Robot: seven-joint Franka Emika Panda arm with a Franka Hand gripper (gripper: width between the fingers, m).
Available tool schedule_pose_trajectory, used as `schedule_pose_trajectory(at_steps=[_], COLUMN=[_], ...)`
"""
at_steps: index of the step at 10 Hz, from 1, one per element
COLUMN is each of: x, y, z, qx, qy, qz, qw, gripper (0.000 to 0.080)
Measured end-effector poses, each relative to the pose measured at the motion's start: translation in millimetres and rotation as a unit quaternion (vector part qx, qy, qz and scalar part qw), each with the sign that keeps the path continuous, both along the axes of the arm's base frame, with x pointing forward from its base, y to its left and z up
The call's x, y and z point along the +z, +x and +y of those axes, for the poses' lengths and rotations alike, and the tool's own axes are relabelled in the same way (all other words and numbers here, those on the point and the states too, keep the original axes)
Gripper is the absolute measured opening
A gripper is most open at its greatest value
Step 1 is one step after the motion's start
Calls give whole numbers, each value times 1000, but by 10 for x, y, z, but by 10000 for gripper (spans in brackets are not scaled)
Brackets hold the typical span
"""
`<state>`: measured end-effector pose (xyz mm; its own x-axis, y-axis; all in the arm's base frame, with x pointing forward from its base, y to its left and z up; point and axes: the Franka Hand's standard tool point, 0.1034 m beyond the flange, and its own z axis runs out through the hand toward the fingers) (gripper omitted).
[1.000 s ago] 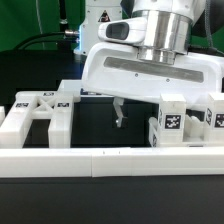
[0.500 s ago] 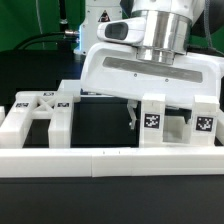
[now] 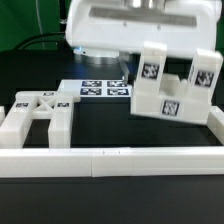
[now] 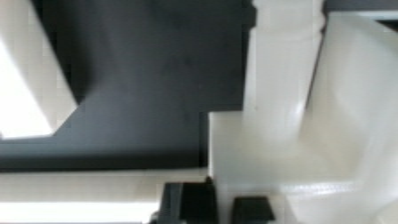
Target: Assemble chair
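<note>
Swung up off the table (image 3: 100,128) and tipped in the last half second: tagged U-shaped chair part (image 3: 172,88), hanging right at the jaws. Probably bound for the frame part (image 3: 35,115), well apart from them. Clenched firmly on that lifted part's wall, going by the wrist view of the gripper (image 4: 217,205).

What we cannot see
The wrist view is blurred and crops the tool (image 4: 222,206) to dark tips; outside, the chair part (image 3: 172,82) hides it, and the arm (image 3: 125,25) is cropped above.
</note>
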<state>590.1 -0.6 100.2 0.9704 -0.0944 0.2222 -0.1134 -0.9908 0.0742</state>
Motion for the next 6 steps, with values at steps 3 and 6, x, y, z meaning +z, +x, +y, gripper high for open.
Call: schedule_pose_trajectory(at_steps=[3,6], x=[117,85], y=[8,-90], z=[-108,-71], qx=[15,9], qy=[1,22], qz=[12,121], qw=[1000,992], gripper=[32,32])
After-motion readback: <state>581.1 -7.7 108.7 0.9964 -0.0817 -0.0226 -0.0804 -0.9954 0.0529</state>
